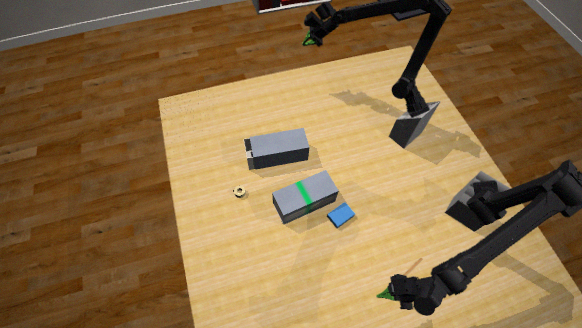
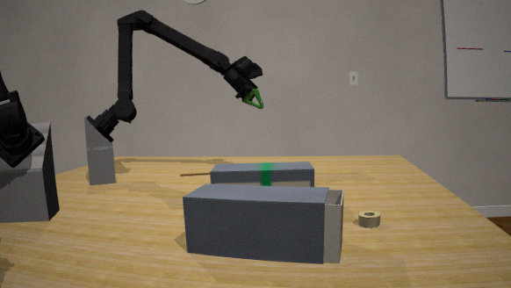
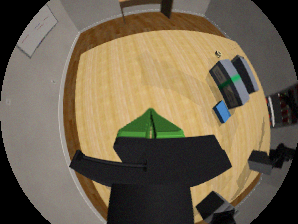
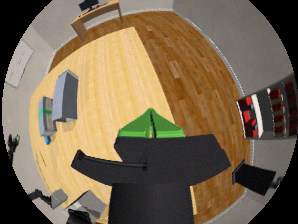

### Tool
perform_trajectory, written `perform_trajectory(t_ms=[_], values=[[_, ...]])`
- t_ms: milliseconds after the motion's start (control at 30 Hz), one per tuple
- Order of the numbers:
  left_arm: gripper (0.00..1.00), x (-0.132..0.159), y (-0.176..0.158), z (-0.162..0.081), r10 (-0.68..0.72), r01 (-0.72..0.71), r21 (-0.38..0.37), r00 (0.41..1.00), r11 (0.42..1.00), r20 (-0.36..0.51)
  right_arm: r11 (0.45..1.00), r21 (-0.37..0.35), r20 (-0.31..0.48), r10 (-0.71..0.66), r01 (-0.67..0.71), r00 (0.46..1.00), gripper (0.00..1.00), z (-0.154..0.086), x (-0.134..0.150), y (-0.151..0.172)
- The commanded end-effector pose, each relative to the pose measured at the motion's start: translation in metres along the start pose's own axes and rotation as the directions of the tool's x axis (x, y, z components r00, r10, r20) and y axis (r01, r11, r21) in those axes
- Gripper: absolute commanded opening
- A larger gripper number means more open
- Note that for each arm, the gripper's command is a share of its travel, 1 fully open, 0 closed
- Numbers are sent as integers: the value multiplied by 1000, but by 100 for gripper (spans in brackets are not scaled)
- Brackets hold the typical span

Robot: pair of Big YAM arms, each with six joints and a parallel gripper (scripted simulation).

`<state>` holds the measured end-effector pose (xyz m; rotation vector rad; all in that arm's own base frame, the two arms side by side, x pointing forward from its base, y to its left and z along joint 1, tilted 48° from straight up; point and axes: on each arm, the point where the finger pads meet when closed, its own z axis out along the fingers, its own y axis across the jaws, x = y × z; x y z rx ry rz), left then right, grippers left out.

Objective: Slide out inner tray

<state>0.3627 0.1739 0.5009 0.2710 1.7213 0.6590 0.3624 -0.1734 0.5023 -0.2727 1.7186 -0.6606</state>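
Tray (image 1: 249, 154) (image 2: 333, 233) juts from plain box (image 1: 280, 142) (image 2: 255, 228) (image 3: 246, 73) (image 4: 66, 97), likely as intended, while my left gripper (image 1: 379, 295) (image 2: 262, 106) (image 3: 150, 111) (image 4: 18, 137) and right gripper (image 1: 304, 44) (image 4: 150, 111) hang well apart, closed on nothing.

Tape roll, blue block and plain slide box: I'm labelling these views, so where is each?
Tape roll (image 1: 243, 194) (image 2: 369, 222) (image 3: 217, 55): top, exterior, left wrist; on its ring.
Blue block (image 1: 341, 215) (image 3: 221, 112) (image 4: 47, 140): top, both wrists; its blue surface.
Plain slide box (image 1: 279, 142) (image 2: 255, 228) (image 3: 244, 70) (image 4: 66, 95): all views; its sleeve.
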Motion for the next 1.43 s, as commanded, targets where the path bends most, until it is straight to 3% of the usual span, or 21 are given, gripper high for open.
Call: perform_trajectory(t_ms=[0,1400], values=[[0,-1,-5,6,8,-8,15,1000,1000,4,1000,-5,0,7,-7,1000,0,7,-3,-1],[0,6,-8,9,4,-4,21,1000,1000,-10,1000,-7,1,7,-7,1000,0,4,-2,2]])
